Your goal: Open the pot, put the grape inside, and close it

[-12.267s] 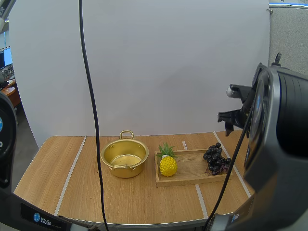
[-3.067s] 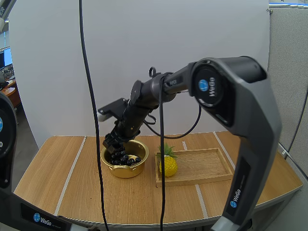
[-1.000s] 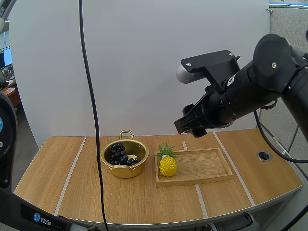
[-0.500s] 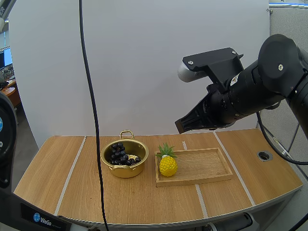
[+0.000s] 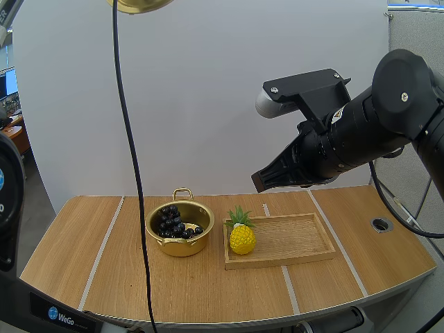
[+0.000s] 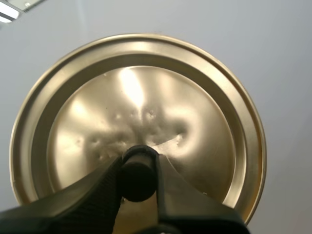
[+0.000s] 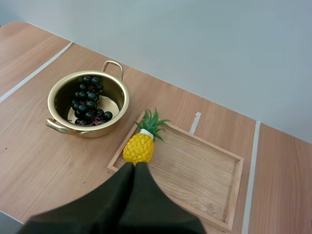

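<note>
The golden pot (image 5: 180, 228) stands uncovered on the table with the dark grape bunch (image 5: 174, 220) inside it; in the right wrist view the pot (image 7: 87, 105) and the grapes (image 7: 87, 97) lie below. High at the top edge of the high view hangs the golden lid (image 5: 137, 5). In the left wrist view my left gripper (image 6: 139, 170) is shut on the lid's black knob (image 6: 139, 171), the lid (image 6: 195, 122) filling the space behind it. My right gripper (image 5: 267, 179) hangs shut and empty high above the wooden tray (image 5: 300, 243); its fingers (image 7: 131, 180) form one dark wedge.
A toy pineapple (image 5: 241, 236) stands at the left end of the wooden tray (image 7: 204, 175), just right of the pot. A round hole (image 5: 380, 224) sits in the table at the right. Pale tape lines cross the tabletop.
My right gripper shut on nothing and stayed high above the tray. The golden lid has come into the top edge of the high view.
</note>
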